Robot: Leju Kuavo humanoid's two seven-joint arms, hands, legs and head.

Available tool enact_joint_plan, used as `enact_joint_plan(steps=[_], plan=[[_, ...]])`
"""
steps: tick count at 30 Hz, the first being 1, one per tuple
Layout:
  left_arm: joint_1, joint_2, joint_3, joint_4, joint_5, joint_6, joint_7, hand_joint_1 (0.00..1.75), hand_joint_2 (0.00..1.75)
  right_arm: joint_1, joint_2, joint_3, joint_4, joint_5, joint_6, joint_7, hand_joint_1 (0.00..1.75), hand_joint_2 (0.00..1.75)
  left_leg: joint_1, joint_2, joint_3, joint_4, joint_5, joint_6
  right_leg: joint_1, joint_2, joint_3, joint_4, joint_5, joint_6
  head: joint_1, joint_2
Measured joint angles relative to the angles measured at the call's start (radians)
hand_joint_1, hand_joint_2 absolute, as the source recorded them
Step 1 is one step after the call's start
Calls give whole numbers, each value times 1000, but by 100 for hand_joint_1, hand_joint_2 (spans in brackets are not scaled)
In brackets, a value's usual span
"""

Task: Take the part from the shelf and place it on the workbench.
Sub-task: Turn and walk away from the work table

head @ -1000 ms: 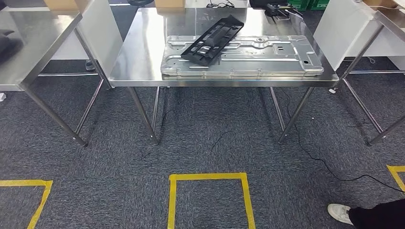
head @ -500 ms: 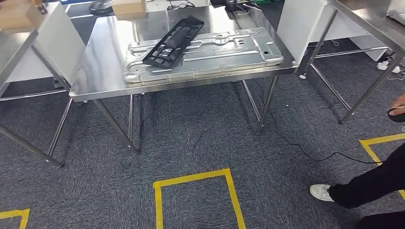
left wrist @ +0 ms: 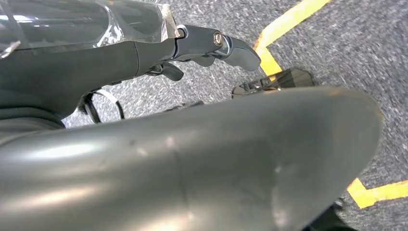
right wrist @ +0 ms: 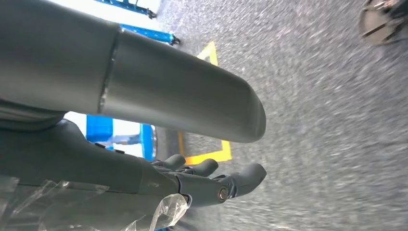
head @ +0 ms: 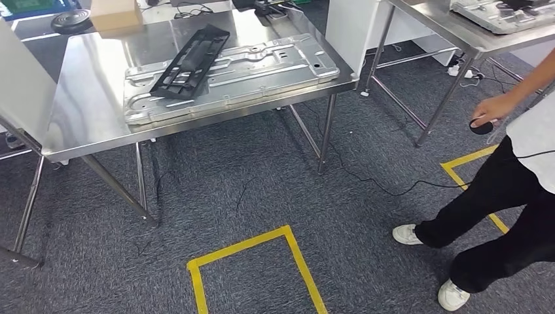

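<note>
A black ribbed plastic part (head: 190, 61) lies slanted across a large silver metal plate (head: 262, 62) on the steel workbench (head: 85, 124), up and to the left in the head view. Both arms hang down beside my body. In the left wrist view my left hand (left wrist: 192, 125) holds nothing, its dark fingers (left wrist: 216, 45) stretched over the grey carpet. In the right wrist view my right hand (right wrist: 183, 96) is likewise empty, its fingers (right wrist: 211, 185) lightly bent and apart from the thumb.
A person in dark trousers and white shoes (head: 497, 203) stands at the right, holding a small dark round thing (head: 481, 125). A second steel table (head: 484, 42) stands at the right. On the carpet are a yellow tape outline (head: 288, 235) and a cable (head: 379, 186). A cardboard box (head: 116, 14) sits behind the workbench.
The camera has turned to the right, so the workbench has slid left in the picture. The person and the second table have come further into view.
</note>
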Motion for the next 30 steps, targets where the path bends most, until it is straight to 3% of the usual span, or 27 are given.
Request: enact_joint_plan(steps=[1,3,4,6,7,9,11,12,13,14,15,17,19,21,23,24,25,27,28,29,30], plan=[[-1,0,0,0,0,1,0,0,0,0,0,0,0,0,1,1,0,0,0,10,1,3,-3,-6,-2,-21,45,-77,28,3,0,0],[-1,0,0,0,-1,3,1,0,0,-1,-1,0,0,0,4,2,0,0,-4,26,2,11,-12,-21,-2,-45,101,-182,59,-4,-1,0],[-2,0,0,0,-1,4,2,0,0,-1,0,0,0,0,6,3,0,0,-6,34,3,14,-15,-28,1,-47,108,-198,61,-11,-2,0],[-4,0,0,0,-3,5,6,0,0,3,0,0,0,-1,7,3,0,0,-2,44,6,17,-18,-37,4,-27,102,-198,63,-29,-4,0],[-5,0,0,0,-4,5,9,0,0,3,0,0,0,-2,8,3,0,0,2,35,5,26,-27,-42,5,-19,101,-198,65,-35,-4,0],[-5,0,0,0,-7,5,15,0,0,1,0,0,1,-3,7,3,0,0,7,-5,-27,104,-79,-51,5,-4,99,-199,70,-46,-4,0],[0,0,-1,0,-9,5,18,0,0,0,0,0,1,-5,7,3,0,0,7,-35,-93,251,-151,-54,8,15,95,-199,72,-52,-4,0],[1,0,-1,0,-10,5,18,0,0,0,0,0,1,-6,7,3,0,0,7,-40,-122,311,-170,-53,10,27,94,-199,73,-54,-4,0],[2,0,-1,0,-11,5,18,0,0,0,1,0,1,-7,7,3,0,0,6,-43,-135,334,-169,-50,12,39,93,-199,74,-55,-4,0],[2,0,-1,0,-11,5,18,0,0,0,1,0,1,-8,7,4,0,0,4,-46,-128,315,-147,-44,13,53,93,-199,75,-56,-4,0],[2,0,-1,0,-11,5,18,0,0,0,1,0,1,-9,7,4,0,0,2,-53,-102,256,-111,-36,15,66,95,-199,76,-56,-4,0],[0,3,-1,0,-11,6,18,0,0,-1,4,0,1,-9,8,5,0,0,-5,-88,-34,106,-40,-14,18,91,96,-198,78,-55,-4,0],[-2,5,-1,0,-11,8,18,0,0,0,7,0,1,-9,8,6,0,0,-10,-109,-3,32,-15,-2,17,109,92,-198,80,-50,-4,0],[-3,5,-1,0,-8,11,17,0,0,3,6,0,2,-10,9,8,0,0,-10,-94,-3,22,-12,-3,15,123,86,-198,84,-40,-4,0],[-5,4,-1,0,-4,14,16,0,0,5,5,0,2,-10,10,10,0,0,-6,-76,-1,13,-5,1,17,95,72,-173,66,-32,-3,0],[-4,3,-1,0,-3,14,16,0,0,5,4,0,2,-10,10,11,0,0,-3,-65,0,8,-2,4,18,70,53,-131,40,-29,-2,0],[-3,3,-1,0,-2,15,16,0,0,3,4,0,2,-10,10,12,0,0,-4,-53,-1,8,-1,6,17,44,24,-70,4,-25,0,0],[1,3,-1,0,-1,15,18,0,0,2,4,0,2,-11,12,13,0,0,-3,-27,-3,8,-2,9,13,23,-39,65,-56,-17,1,0],[2,2,-1,0,-1,15,19,0,0,1,4,1,2,-11,13,13,0,0,-3,-14,-4,8,-2,8,10,19,-53,98,-62,-12,2,0],[2,2,-1,0,-1,15,20,0,0,1,4,1,2,-11,15,12,0,0,-2,-2,-4,9,-3,7,6,15,-46,89,-49,-7,2,0],[1,2,-1,0,-1,15,20,0,0,2,3,1,2,-10,17,11,0,0,0,8,-2,10,-4,4,2,7,-17,40,-21,-3,2,0]])
